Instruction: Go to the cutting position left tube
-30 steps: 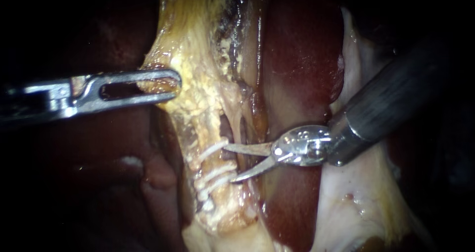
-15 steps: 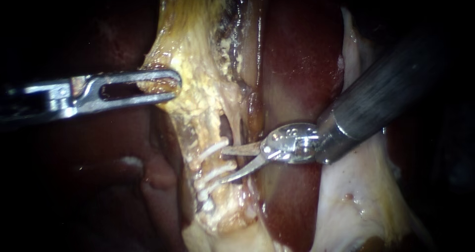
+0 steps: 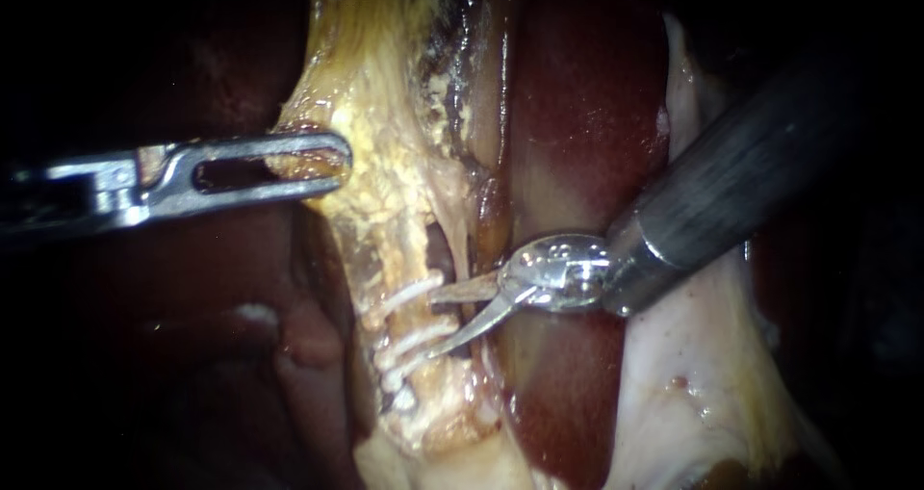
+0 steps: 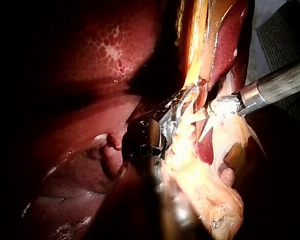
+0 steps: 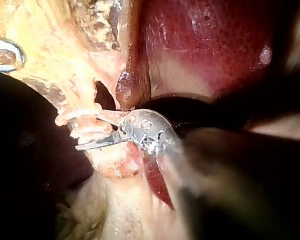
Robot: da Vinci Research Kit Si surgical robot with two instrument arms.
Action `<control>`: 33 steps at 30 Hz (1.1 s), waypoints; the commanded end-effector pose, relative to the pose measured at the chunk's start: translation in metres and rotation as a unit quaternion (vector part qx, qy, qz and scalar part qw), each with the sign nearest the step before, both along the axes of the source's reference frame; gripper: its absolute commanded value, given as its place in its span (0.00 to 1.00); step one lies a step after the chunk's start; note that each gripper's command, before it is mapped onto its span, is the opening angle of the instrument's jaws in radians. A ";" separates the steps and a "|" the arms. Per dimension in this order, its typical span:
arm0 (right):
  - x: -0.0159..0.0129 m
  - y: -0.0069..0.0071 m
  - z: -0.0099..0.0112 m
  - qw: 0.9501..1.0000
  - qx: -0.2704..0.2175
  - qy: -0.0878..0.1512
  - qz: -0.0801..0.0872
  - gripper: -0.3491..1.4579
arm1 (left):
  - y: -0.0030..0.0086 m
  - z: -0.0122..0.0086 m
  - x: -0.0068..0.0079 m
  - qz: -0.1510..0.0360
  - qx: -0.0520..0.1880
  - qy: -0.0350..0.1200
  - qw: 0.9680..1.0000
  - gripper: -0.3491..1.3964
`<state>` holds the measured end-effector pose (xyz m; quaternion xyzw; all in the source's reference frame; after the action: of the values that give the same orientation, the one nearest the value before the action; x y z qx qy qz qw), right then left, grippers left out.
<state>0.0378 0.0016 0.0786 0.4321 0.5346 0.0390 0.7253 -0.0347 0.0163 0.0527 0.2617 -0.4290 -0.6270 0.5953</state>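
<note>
**Approach nearly done, blades at the clipped tube**

Scissor blades of the right instrument (image 3: 435, 322) stand spread in a moderate V. The upper tip is at the right-hand edge of the left tube (image 3: 408, 313), the pale strand that carries the white clips (image 3: 416, 337). The upper blade lies along the top clip and the lower blade points at the next ones down, so the bare stretch between the clips faces the opening. In the right wrist view the lower blade reaches across the tube, and the upper tip is at the tube's edge. The tube is not seated deep between the blades, and they grip nothing.

Judged from this, most of the travel is over. What is left is a short advance so the tube sits fully inside the V between the clips.

Jaws of the left instrument (image 3: 332, 163) appear pressed together on the yellow tissue (image 3: 385, 163) above the tube, holding it taut beside the liver (image 3: 577, 115).
</note>
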 end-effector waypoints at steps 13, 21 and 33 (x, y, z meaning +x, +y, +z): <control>0.0014 0.0002 0.0001 1.000 0.021 0.013 -0.016 0.77 | 0.0006 0.0011 0.0002 -0.002 -0.001 0.002 1.000 0.00; 0.0018 -0.0005 0.0003 0.999 0.026 0.015 -0.026 0.76 | 0.0013 0.0022 0.0001 -0.005 -0.002 0.005 1.000 0.00; 0.0038 -0.0016 0.0005 0.999 0.030 0.016 -0.035 0.75 | 0.0020 0.0032 -0.0006 -0.006 -0.002 0.005 1.000 0.00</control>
<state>0.0418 0.0000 0.0792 0.4731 0.5289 0.0243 0.7042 -0.0354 0.0184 0.0559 0.2549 -0.4291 -0.6310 0.5940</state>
